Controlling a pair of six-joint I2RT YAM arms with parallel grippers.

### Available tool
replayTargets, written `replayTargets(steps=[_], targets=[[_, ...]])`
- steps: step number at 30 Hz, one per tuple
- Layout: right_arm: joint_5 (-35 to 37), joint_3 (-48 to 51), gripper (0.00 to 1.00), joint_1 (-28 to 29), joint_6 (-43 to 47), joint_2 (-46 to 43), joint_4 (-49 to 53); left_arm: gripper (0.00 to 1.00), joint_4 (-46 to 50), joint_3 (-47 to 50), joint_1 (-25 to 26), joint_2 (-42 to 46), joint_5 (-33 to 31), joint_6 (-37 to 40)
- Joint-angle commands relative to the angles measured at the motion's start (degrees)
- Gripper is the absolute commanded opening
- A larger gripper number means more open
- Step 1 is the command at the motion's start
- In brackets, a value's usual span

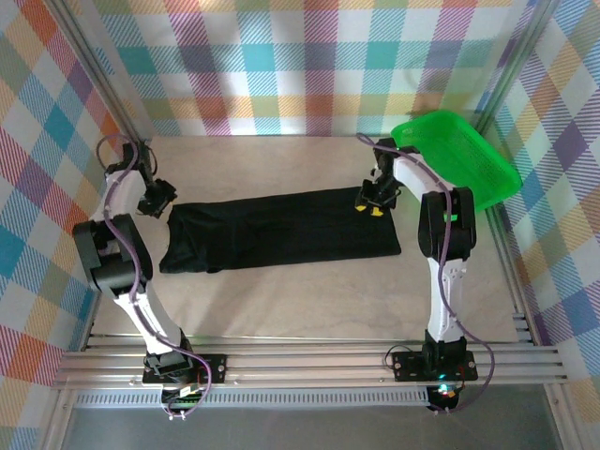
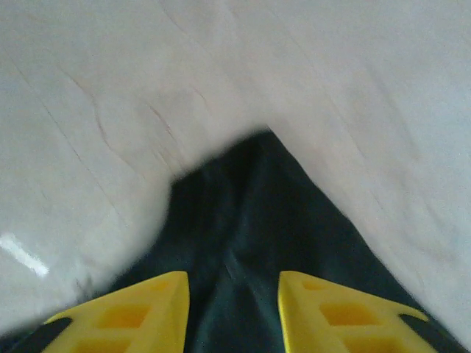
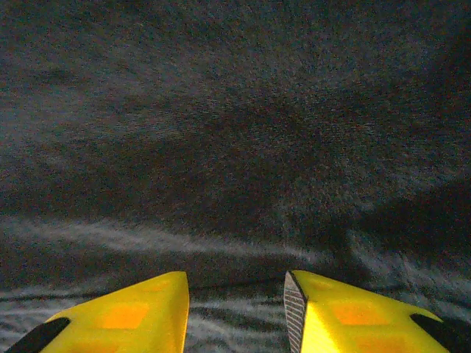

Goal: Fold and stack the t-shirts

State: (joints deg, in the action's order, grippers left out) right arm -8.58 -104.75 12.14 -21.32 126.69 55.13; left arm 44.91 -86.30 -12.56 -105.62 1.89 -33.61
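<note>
The t-shirt lies flat on the pale worktop as a long black band running left to right across the middle, its left end a little wider and closer to the near edge than its right end. At the far left corner of the cloth sits the left end effector, and its wrist view shows its yellow fingers spread apart with dark cloth between and beneath them; a pointed corner of the shirt reaches away from them onto the bare surface. That view is blurred, but the fingertips are above the fabric, not touching it. Across the middle, the shirt shows faint lengthwise creases and no print. At the far right corner of the band is the right end effector, low over the cloth. In its wrist view its yellow fingers also stand apart, nothing clamped between them, with rumpled black fabric spread ahead and a lighter fold line crossing just in front of the tips. Further right, in the far right corner, a green basket of plastic mesh rests tilted, just behind the right arm and apart from the shirt. Checked cloth walls enclose the space on the left, far and right sides.
</note>
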Motion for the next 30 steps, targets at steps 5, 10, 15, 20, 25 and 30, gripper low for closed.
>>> replayTargets(steps=[5, 10, 15, 20, 25, 30], targets=[[-2.58, 0.04, 0.4, 3.52, 0.97, -2.75, -0.88, 0.27, 2.99, 16.29, 5.3, 8.1, 3.74, -10.11], [-5.84, 2.01, 0.41, 3.73, -0.8, -0.12, -2.85, 0.3, -3.71, 22.76, 5.24, 9.11, 6.85, -7.01], [-5.07, 3.05, 0.43, 3.67, -1.1, 1.87, -2.26, 0.36, -10.9, 24.99, 5.17, 7.98, 4.81, -3.64], [-4.47, 4.5, 0.44, 3.49, -1.26, 1.85, -2.47, 0.36, -12.56, 24.87, 5.13, 6.99, 2.95, -0.13], [-4.49, 4.56, 0.44, 3.42, -1.77, 1.64, -2.46, 0.33, -12.47, 25.04, 5.01, 4.64, 2.38, 1.93], [-4.78, 3.77, 0.45, 3.39, -2.23, 2.11, -2.33, 0.26, -12.56, 24.87, 5.01, 4.89, 1.15, 2.09]])
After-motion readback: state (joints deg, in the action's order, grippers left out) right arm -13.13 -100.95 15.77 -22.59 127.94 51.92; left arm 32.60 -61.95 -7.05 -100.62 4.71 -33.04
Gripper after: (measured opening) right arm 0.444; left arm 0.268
